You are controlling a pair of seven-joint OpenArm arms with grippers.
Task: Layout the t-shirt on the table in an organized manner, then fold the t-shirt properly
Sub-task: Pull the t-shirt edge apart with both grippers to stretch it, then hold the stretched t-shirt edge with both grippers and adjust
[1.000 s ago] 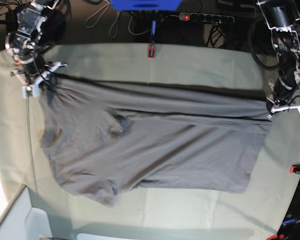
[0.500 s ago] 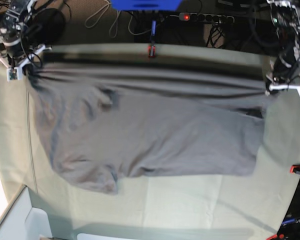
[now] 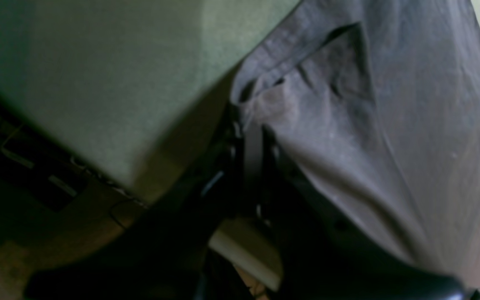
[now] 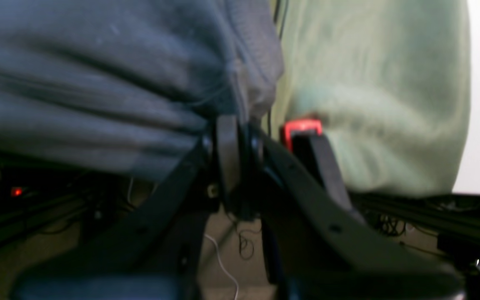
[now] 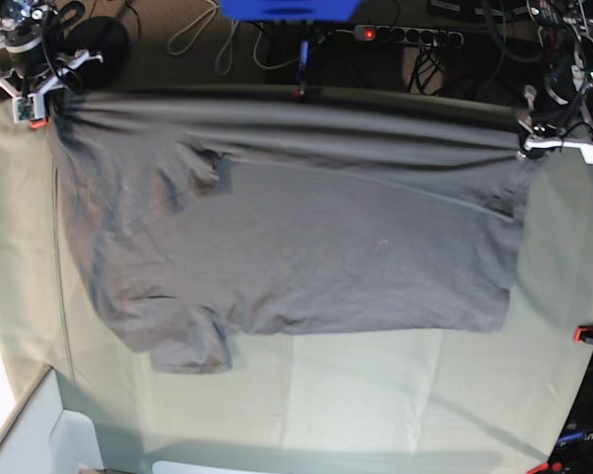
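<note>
Since the earlier base views, both arms have carried the shirt's near edge back toward the near edge of the surface (image 5: 376, 405), and the cloth has drawn out flatter and wider. The dark grey t-shirt (image 5: 306, 247) now covers most of the surface's middle, its far hem lying well short of the far edge, one sleeve bunched toward the far right corner. The right gripper (image 4: 233, 137) has its fingers clenched on a gathered corner of the shirt at the near right corner; the left gripper (image 3: 250, 137) pinches the hem corner near the near left corner (both grips sit almost at the rim). To finish spreading well, I judge the arms should keep even tension and lower together. Little room remains behind; a red clip (image 4: 300, 127) sits just beside the right fingers.
</note>
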